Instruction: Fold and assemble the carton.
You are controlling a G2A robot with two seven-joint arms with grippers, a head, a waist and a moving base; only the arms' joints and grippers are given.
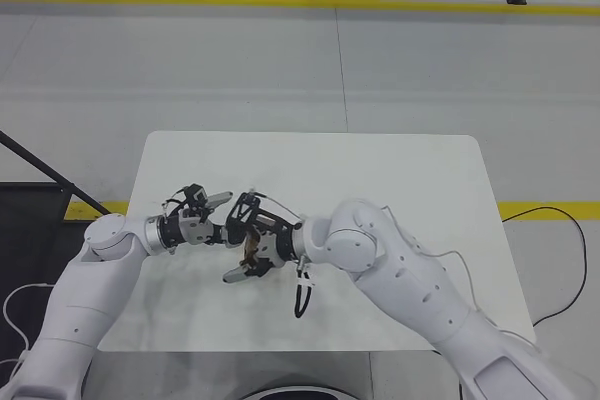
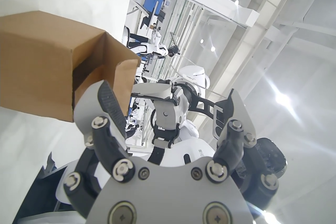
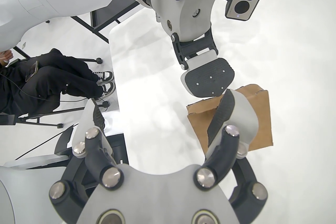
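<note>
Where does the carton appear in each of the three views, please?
Top view: carton mostly hidden between the two hands.
Left wrist view: carton beside one finger of the left hand.
Right wrist view: carton behind one finger of the right hand.
Shared landmark: the left hand, open, next to the carton in every view.

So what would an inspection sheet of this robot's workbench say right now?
Surface: white rectangular table.
Job's things: small brown cardboard carton, partly folded, one end open, between the two grippers.
Clutter: nothing seen.
Grippers: left gripper open, one pad at the carton's open end; right gripper open, one finger by the carton's side.
Cables: black cable on the floor beside the table.
Surroundings: grey floor with yellow lines.
</note>
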